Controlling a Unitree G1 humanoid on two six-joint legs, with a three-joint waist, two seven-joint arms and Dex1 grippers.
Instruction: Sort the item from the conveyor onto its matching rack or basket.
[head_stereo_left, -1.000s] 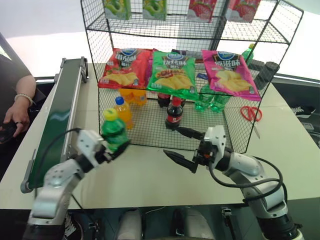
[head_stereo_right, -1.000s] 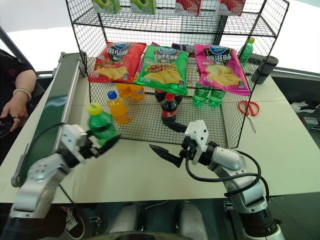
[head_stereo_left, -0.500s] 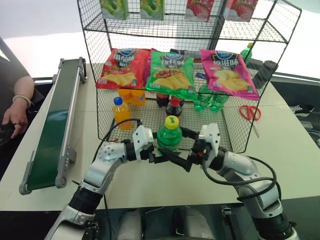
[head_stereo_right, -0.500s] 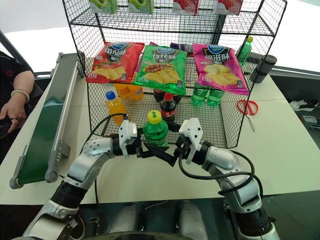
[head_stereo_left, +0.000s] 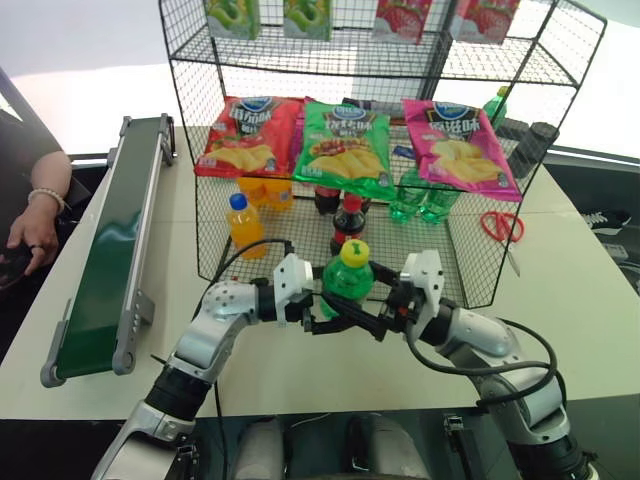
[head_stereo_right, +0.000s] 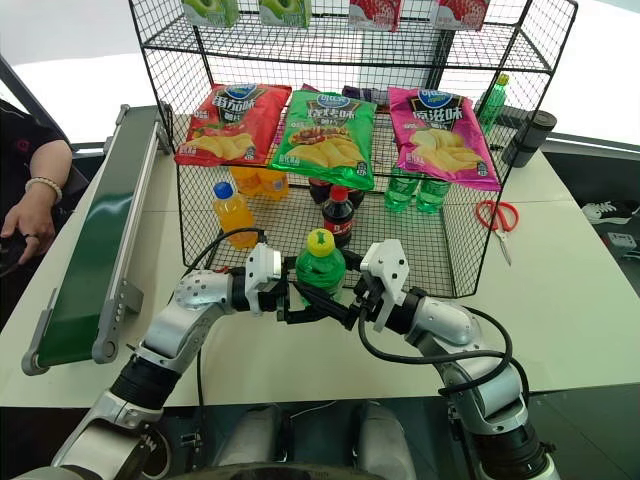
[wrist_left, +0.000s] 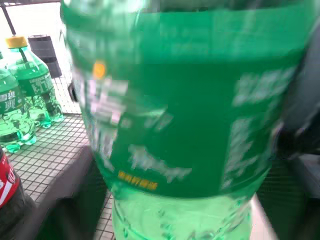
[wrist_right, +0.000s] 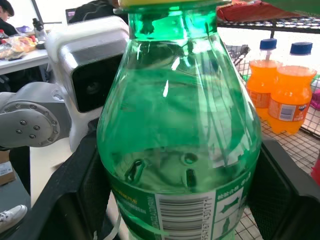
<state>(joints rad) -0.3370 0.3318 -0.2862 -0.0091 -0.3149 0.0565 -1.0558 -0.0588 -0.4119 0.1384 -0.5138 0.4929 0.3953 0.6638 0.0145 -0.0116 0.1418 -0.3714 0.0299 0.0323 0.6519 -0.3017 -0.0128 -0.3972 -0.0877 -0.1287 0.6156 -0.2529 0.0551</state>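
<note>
The item, a green bottle (head_stereo_left: 347, 280) with a yellow cap, hangs upright above the table just in front of the rack (head_stereo_left: 400, 60). My right gripper (head_stereo_left: 352, 305) comes in from the right and is shut on it. In the right wrist view its black fingers (wrist_right: 90, 185) press both sides of the bottle (wrist_right: 180, 150). My left gripper (head_stereo_left: 325, 312) reaches in from the left at the bottle's lower body, its fingers spread open around it. In the left wrist view the bottle's label (wrist_left: 190, 115) is very close. The conveyor (head_stereo_left: 110, 250) lies along the left, nothing on its belt.
On the rack's bottom tier stand an orange-drink bottle (head_stereo_left: 244, 225), a cola bottle (head_stereo_left: 347, 220) and green bottles (head_stereo_left: 420, 200) behind hanging crisp bags. Red scissors (head_stereo_left: 500, 228) lie right of the rack. A person's hand (head_stereo_left: 30, 225) rests at the far left.
My left arm swung the bottle from the left to the middle, between the right gripper's open fingers. The right gripper then shut on it and the left fingers opened.
</note>
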